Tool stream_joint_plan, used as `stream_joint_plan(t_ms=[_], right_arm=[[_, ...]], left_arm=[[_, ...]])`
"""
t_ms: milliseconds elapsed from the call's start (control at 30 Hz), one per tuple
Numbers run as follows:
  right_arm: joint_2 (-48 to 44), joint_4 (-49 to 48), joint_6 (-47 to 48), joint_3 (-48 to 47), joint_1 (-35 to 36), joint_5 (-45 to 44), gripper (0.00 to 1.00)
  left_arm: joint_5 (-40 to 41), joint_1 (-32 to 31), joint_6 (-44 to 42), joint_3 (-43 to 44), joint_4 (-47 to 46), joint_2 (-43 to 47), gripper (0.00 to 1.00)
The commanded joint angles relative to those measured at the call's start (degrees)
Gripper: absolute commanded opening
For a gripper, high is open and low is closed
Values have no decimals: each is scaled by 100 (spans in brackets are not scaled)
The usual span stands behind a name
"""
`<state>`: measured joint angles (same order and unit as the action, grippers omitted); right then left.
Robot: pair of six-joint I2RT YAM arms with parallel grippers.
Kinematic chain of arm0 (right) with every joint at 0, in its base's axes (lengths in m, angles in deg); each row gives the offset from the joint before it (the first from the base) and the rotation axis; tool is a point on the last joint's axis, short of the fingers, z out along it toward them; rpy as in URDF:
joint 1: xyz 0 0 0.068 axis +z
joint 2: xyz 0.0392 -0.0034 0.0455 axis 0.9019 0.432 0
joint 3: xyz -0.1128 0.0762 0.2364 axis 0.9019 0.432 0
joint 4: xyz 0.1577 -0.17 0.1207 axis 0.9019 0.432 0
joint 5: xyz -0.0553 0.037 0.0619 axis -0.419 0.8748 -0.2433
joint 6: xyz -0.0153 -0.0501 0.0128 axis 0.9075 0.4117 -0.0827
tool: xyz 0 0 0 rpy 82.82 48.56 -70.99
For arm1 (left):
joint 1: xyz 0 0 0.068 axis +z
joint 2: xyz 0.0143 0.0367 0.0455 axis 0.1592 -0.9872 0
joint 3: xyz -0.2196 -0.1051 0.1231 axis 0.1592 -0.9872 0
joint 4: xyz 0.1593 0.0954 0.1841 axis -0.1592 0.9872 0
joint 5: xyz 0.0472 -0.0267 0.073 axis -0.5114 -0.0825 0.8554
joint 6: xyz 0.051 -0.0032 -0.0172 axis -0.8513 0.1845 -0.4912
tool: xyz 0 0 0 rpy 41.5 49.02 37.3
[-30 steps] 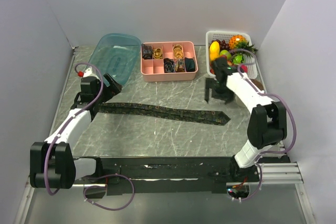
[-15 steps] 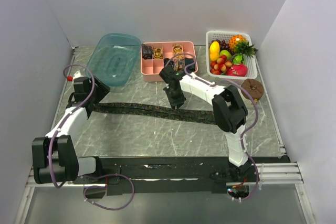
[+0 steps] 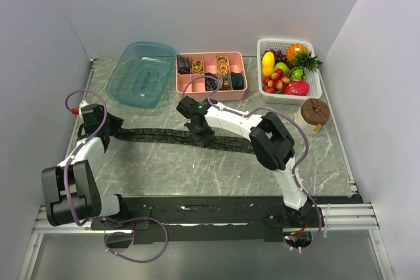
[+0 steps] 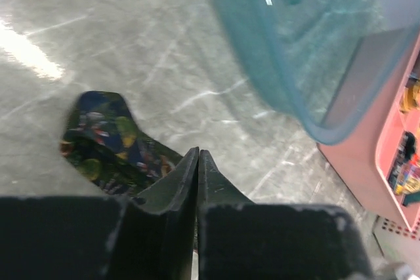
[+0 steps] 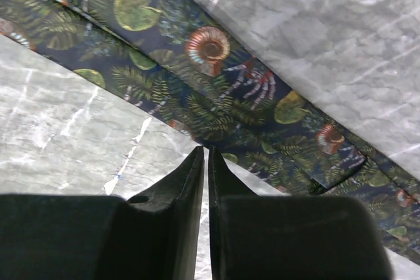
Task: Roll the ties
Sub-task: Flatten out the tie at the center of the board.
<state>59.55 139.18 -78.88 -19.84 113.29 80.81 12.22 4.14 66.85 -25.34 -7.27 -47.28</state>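
Within the last second the right arm has settled onto the tie [image 3: 161, 136], which lies stretched flat across the middle of the table [image 3: 197, 172], running from centre left toward lower right. The right gripper [image 3: 200, 133], a moment ago up by the fruit basket [image 3: 314, 86] with its jaws wide, has swung across to the tie's middle. In its wrist view the jaws are drawn nearly together, tips at the near edge of the patterned cloth [image 5: 216, 96]. They seem to nip that edge, though the angle does not make it certain. The left gripper [image 3: 109, 126] has moved further left over the tie's narrow end and has also closed. Its wrist view shows the jaws pressed to a slit over the fabric, with the tie's end [image 4: 105, 136] poking out to the left.

Rolling has not begun; this looks like the hold that comes before it. Finished coils already sit in the pink tray [image 3: 190, 91] at the upper centre.
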Motion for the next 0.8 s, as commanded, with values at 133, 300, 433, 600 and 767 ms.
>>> stream_joint_plan(t_ms=[133,300,433,600,767], right_arm=[[-158,-317,32,184,-10,-54,12],[-132,-353,41,219,-10,-1,12],[-131,-361,23,211,-10,8,12],[-228,-449,23,88,-19,113,11],[-360,-607,76,-114,-45,218,12]], left_arm=[[428,217,263,5,-212,-385,1],[402,445,466,-101,-176,-623,1],[402,516,536,-180,-53,-781,1],[446,630,606,-338,79,-773,1],[463,735,712,-566,45,-667,1]])
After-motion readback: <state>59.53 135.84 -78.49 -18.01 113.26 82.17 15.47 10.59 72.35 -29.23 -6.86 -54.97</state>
